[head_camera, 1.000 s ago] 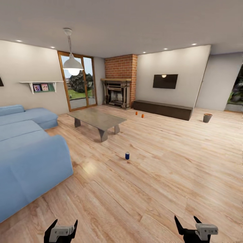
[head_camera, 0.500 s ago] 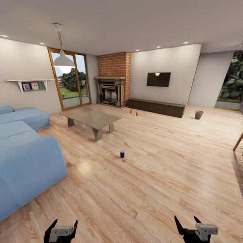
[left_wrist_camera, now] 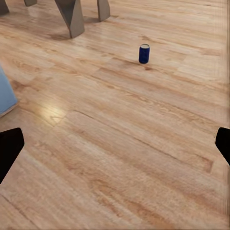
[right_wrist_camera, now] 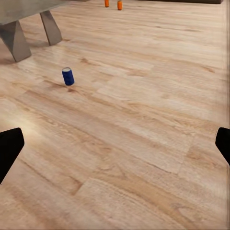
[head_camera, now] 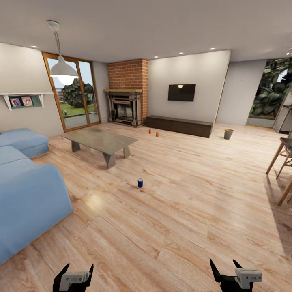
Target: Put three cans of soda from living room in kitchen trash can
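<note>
A dark blue soda can (head_camera: 140, 183) stands upright on the wood floor in the middle of the living room; the same blue can (left_wrist_camera: 144, 53) shows ahead of my left gripper, and the blue can (right_wrist_camera: 68, 76) shows ahead of my right one. Two orange cans (head_camera: 153, 133) stand side by side farther back, near the long dark TV bench; the orange cans (right_wrist_camera: 113, 4) also show far off in the right wrist view. The small trash can (head_camera: 228, 134) stands on the floor at the back right. My left gripper (head_camera: 77, 275) and right gripper (head_camera: 226, 271) are open, empty, held low.
A blue corner sofa (head_camera: 24, 184) fills the left side. A grey low table (head_camera: 100, 140) stands left of the blue can. Brick fireplace (head_camera: 125, 97) and wall TV (head_camera: 181, 92) are at the back. Wooden chair legs (head_camera: 280, 166) show at the right edge.
The whole view has swung to the right: sofa, table and cans slid left in the picture, and chairs came in at the right. The grippers kept their pose.
</note>
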